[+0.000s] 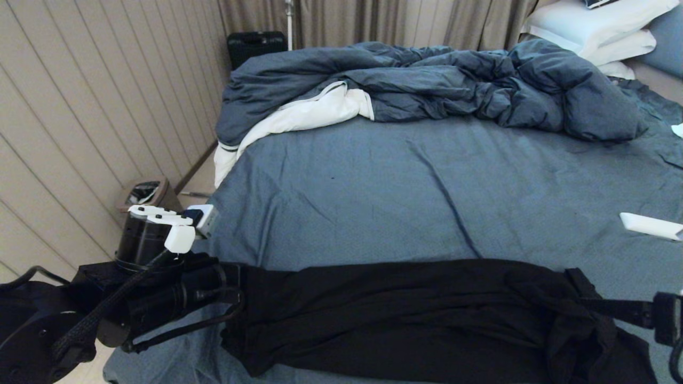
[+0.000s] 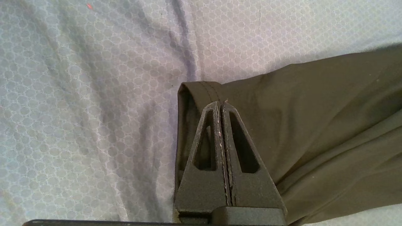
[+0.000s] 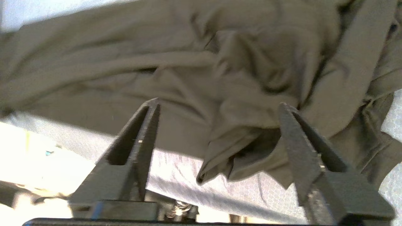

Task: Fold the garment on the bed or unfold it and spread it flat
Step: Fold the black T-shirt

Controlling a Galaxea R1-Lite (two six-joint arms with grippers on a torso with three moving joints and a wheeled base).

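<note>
Garment (image 1: 405,314): bunched black strip along bed (image 1: 427,186) near edge; left gripper (image 2: 221,105) clenched on hemmed corner, right gripper (image 3: 220,110) released over folds. Duvet (image 1: 427,85) heaped beyond; curtains (image 1: 373,21) behind.

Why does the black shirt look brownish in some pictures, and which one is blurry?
Both wrist views wash the garment out to olive; the head view shows it black. The right wrist view is smeared, with bright glare in one corner; the left wrist view is sharp.

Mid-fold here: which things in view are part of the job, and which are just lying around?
Job:
black T-shirt
bed
left gripper, shut on the shirt's hem
right gripper, open beside bunched cloth

Lying about:
duvet
pillows
white object
bin
</note>
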